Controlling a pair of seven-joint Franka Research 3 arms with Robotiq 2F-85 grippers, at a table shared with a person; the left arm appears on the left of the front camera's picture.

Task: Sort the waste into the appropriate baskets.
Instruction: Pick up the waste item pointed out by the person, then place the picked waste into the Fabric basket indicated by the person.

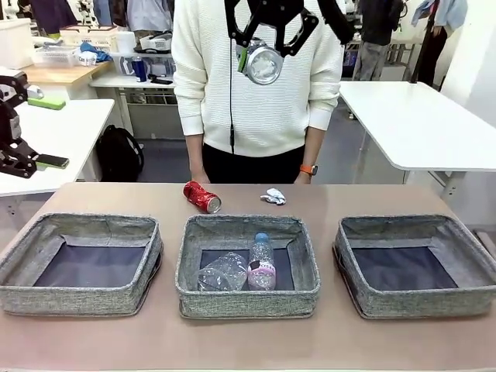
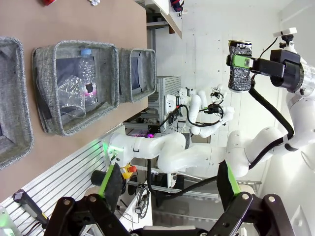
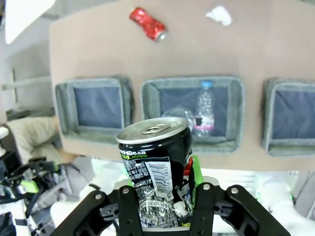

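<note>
Brown worktop point(image 1: 248, 345) carries three grey woven baskets in a row along its near edge, and white tables point(image 1: 418, 124) stand in the room behind it. You see the dark bottoms of the left basket point(image 1: 77, 298) and the right basket point(image 1: 418, 304) in full.

Check the middle basket point(image 1: 248, 304). The clear bottle with pink label and blue cap point(image 1: 261, 265) lies in its right half with the cap toward the far wall. The clear label-less bottle point(image 1: 223, 273), which is crumpled, lies just beside it on the left, and the two touch.

Locate the red can point(image 1: 202, 197) on its side near the far edge of the worktop, just beyond the far left corner of the middle basket. The small white paper wad point(image 1: 273, 197) lies near the same edge, beyond that basket's far right corner and apart from the red can. A person point(image 1: 201, 77) in a white sweater stands at the far edge, arms down.

Note the right gripper point(image 3: 162, 194). It hangs high above the worktop over the middle of the row, and its fingers pinch the black can point(image 3: 155, 147) by the lower body. The can lies on its side across the fingers, with its ends facing sideways.

Note the left gripper point(image 2: 167, 179). It is off the left end of the worktop, and its fingers are spread wide with nothing between the green pads point(image 2: 106, 184).
</note>
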